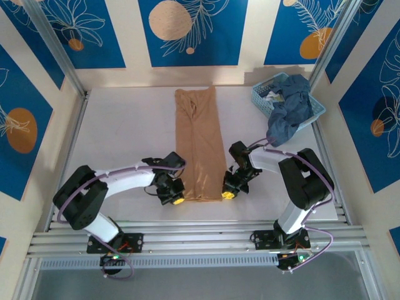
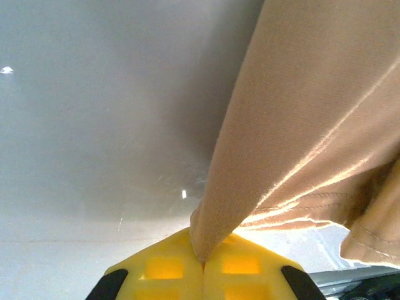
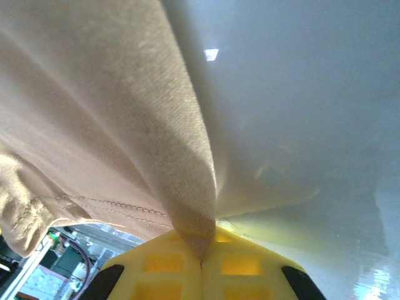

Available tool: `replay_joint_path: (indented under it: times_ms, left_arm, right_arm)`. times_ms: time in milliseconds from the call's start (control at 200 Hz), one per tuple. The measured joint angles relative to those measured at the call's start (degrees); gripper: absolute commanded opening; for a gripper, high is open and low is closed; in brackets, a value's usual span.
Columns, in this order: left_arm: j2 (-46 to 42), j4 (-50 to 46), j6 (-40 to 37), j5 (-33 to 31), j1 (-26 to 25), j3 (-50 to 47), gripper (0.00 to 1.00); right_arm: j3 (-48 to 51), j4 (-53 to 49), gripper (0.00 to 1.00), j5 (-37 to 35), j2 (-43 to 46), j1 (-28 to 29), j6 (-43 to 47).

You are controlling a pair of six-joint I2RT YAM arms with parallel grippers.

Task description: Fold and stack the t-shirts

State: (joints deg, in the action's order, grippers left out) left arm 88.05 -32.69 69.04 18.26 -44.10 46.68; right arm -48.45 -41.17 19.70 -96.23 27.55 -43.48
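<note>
**Near hem pinched at both corners**

Left gripper (image 1: 177,200) is clamped on the near-left corner of the tan-orange t-shirt (image 1: 199,144), which lies as a long strip; right gripper (image 1: 228,195) nips the near-right corner. Blue t-shirts (image 1: 290,106) spill from the basket (image 1: 261,95), far right. Crosswise fold looks in hand: lift both corners evenly, carry them toward the far end.

Fixtures and furnishings, table scene
Light-blue lattice basket (image 1: 260,101) stood at far right of white table (image 1: 125,137); blue leaf-print panels (image 1: 187,31) lined the far wall.
</note>
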Motion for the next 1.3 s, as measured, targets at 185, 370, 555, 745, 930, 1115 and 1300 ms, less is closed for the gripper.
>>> replay_joint_path:
  times_ms: [185, 370, 555, 745, 930, 1115, 1300]
  left_arm:
    - [-4.81, -1.40, -0.74, -2.10, 0.07, 0.24, 0.00]
    - [-6.47, -2.05, -1.88, -3.80, 2.73, 4.15, 0.00]
    - [-4.13, -2.10, -3.43, -3.69, 9.01, 9.99, 0.00]
    - [2.38, -2.21, -6.25, -3.13, 15.28, 19.69, 0.00]
    - [13.16, -2.05, -9.55, -2.16, 19.69, 32.44, 0.00]
    - [28.30, -2.05, -12.50, -1.81, 22.53, 48.15, 0.00]
    - [40.09, -2.38, -13.25, -1.84, 24.76, 61.16, 0.02]
  right_arm:
    - [-1.46, -2.29, 0.00, 0.02, 3.80, -0.22, -0.44]
    - [-6.64, -4.61, 0.00, 0.28, 5.77, -2.58, -0.48]
    - [-15.89, -6.71, 0.00, 0.39, 3.23, -6.03, -0.55]
    - [-28.72, -7.85, 0.00, 0.72, -3.96, -9.16, -0.37]
    - [-43.41, -8.33, 0.00, 0.72, -15.32, -11.28, -0.33]
    - [-60.11, -9.07, 0.00, 0.87, -30.10, -13.11, 0.09]
    - [-76.76, -11.37, 0.06, 0.94, -43.78, -14.88, 0.07]
